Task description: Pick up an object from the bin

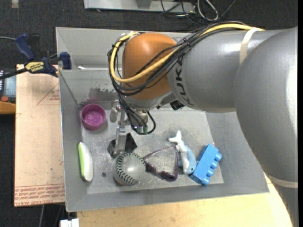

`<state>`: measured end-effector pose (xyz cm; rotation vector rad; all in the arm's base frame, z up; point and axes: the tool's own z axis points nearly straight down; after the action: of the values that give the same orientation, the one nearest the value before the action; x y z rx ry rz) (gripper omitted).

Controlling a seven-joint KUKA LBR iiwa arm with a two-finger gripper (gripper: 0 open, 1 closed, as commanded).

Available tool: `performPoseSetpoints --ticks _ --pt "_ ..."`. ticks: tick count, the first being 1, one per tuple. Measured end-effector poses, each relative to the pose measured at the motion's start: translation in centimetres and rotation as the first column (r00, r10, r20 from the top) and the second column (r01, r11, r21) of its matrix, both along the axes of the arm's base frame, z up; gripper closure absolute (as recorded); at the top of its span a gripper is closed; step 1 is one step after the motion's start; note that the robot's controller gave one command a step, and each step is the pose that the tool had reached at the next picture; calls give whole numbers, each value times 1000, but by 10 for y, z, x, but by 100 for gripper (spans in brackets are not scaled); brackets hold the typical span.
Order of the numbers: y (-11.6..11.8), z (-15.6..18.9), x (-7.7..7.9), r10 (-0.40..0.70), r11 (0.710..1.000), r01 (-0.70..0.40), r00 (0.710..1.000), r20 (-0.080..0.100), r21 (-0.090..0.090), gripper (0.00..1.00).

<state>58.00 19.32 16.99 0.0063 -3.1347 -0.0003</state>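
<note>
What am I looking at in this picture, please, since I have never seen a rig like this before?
The single camera looks down on the scene from above and a little to one side. The big grey shape coming in from the right is a robot arm; the orange cover and the cables on its wrist are parts of it. At its tip is the gripper, lowered into a grey metal bin.

Loose things lie in the bin: a purple cup at the back left, a green and white oblong thing along the left, a grey stitched ball, sunglasses, a white and pale blue toy and a blue studded block.

The gripper is just above the ball. I cannot tell whether it holds anything.
</note>
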Motion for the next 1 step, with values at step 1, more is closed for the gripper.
performPoseSetpoints --ticks 1 --pt "-1 5 2 -4 1000 4 1000 8 1 0"
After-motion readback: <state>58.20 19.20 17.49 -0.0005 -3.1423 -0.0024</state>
